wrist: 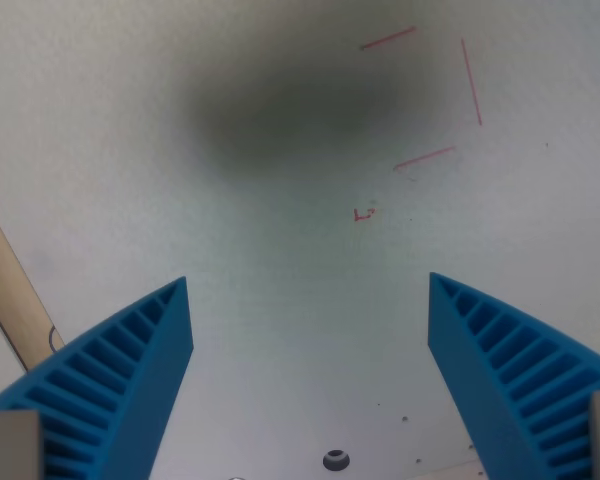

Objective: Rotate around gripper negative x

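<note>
Above the white table, the blue gripper points downward, jaws wide apart, empty.

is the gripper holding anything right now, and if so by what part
Nothing is held. The gripper is open, its two blue fingers wide apart with only the bare white table showing between them.

Two bright blue fingers, plastic-looking, each wedge-shaped and tapering to a thin tip. Outer faces cut with rows of open ribbed slots; inner faces smooth and flat. A pale grey block sits behind the base of each finger, at the frame's bottom corners.
</note>
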`<state>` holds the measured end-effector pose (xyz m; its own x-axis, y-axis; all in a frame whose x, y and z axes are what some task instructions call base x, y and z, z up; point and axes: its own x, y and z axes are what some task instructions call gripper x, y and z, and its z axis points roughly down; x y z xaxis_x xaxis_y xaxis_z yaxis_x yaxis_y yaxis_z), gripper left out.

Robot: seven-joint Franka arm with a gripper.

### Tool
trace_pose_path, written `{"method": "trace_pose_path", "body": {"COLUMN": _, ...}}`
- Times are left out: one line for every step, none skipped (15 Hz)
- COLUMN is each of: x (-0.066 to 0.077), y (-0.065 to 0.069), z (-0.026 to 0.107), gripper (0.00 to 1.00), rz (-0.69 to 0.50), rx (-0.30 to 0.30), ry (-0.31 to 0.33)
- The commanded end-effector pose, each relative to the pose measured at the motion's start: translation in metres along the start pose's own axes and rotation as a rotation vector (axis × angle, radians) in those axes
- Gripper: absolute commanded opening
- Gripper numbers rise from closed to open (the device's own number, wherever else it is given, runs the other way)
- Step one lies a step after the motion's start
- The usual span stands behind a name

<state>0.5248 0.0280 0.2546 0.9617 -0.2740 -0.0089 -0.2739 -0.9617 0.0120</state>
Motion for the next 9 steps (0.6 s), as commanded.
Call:
{"method": "trace_pose_path", "body": {"x": 0.0, "y": 0.0001, "z": -0.0007, "gripper": 1.0, "rz": 0.001, "rx": -0.011, "ry": 0.002}}
{"method": "trace_pose_path", "body": {"x": 0.0, "y": 0.0001, "z": -0.0007, "gripper": 1.0, "rz": 0.001, "rx": -0.023, "ry": 0.002}}
{"method": "trace_pose_path", "body": {"x": 0.0, "y": 0.0001, "z": -0.0007, "gripper": 1.0, "rz": 0.001, "rx": -0.034, "ry": 0.002}}
{"method": "trace_pose_path", "body": {"x": 0.0, "y": 0.0001, "z": -0.0007, "gripper": 1.0, "rz": 0.001, "rx": -0.046, "ry": 0.002}}
{"method": "trace_pose_path", "body": {"x": 0.0, "y": 0.0001, "z": -0.0007, "gripper": 1.0, "rz": 0.001, "rx": -0.058, "ry": 0.002}}
{"method": "trace_pose_path", "body": {"x": 0.0, "y": 0.0001, "z": -0.0007, "gripper": 1.0, "rz": 0.001, "rx": -0.069, "ry": 0.002}}
{"method": "trace_pose_path", "body": {"x": 0.0, "y": 0.0001, "z": -0.0007, "gripper": 1.0, "rz": 0.001, "rx": -0.081, "ry": 0.002}}
{"method": "trace_pose_path", "body": {"x": 0.0, "y": 0.0001, "z": -0.0007, "gripper": 1.0, "rz": 0.001, "rx": -0.093, "ry": 0.002}}
{"method": "trace_pose_path", "body": {"x": 0.0, "y": 0.0001, "z": -0.0007, "gripper": 1.0, "rz": 0.001, "rx": -0.104, "ry": 0.002}}
